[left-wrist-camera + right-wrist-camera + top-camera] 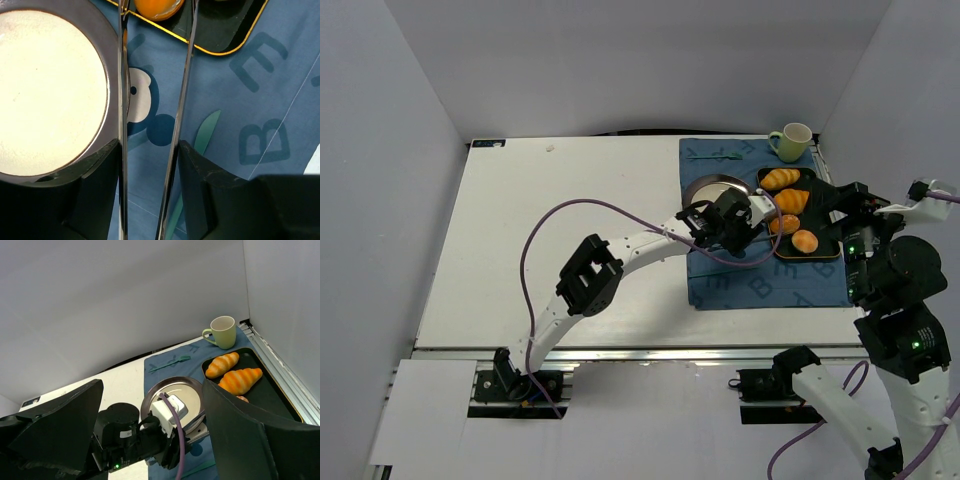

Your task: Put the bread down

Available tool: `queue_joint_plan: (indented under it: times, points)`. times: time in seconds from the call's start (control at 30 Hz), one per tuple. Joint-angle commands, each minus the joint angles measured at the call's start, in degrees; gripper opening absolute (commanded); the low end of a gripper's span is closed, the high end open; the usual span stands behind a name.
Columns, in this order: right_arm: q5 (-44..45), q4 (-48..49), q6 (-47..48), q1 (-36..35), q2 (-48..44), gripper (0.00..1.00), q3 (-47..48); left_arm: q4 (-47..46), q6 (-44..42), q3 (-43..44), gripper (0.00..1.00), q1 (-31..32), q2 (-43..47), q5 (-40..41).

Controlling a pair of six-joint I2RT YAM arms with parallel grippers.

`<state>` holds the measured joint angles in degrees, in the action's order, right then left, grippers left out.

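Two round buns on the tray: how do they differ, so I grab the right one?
Colour: the orange bun is deeper golden-orange, while the tan bun is paler.
Place: the orange bun lies at the left side of the tray, right at the tips of the left gripper. The tan bun lies nearer the tray's near edge, apart from that gripper.
Both are small, round and on the black tray.

The bun (157, 7) has a smooth, glossy orange skin. The tray (220, 30) is shiny black with a gold lip. The plate (50, 90) has a matt, faintly speckled cream face inside a dark, polished metal-looking rim. The cloth (240, 100) is matt blue printed fabric. The left fingers (122, 100) are thin, mirror-bright metal strips on black plastic blocks. The mug (223, 332) is glossy.
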<state>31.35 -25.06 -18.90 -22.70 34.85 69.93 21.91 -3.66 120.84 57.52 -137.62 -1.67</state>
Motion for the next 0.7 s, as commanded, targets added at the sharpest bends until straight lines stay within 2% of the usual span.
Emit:
queue_joint_plan:
  times: [0.0,0.27,0.5,0.67]
  points:
    - [0.7,3.2,0.7,-0.2,-0.5,0.86,-0.5,-1.0,-0.2,2.7,0.57,0.3,0.4,0.7]
    - [1.2,3.3,0.8,-0.2,-0.7,0.86,-0.7,-0.9,0.1,3.4,0.45,0.3,0.0,0.5]
    - [1.6,3.3,0.1,-0.2,-1.1,0.86,-0.5,-0.9,0.0,3.3,0.35,0.9,3.6,0.4]
    - [1.1,3.1,-0.5,-0.2,-1.8,0.86,0.0,-0.1,0.3,2.4,0.33,0.9,7.6,0.8]
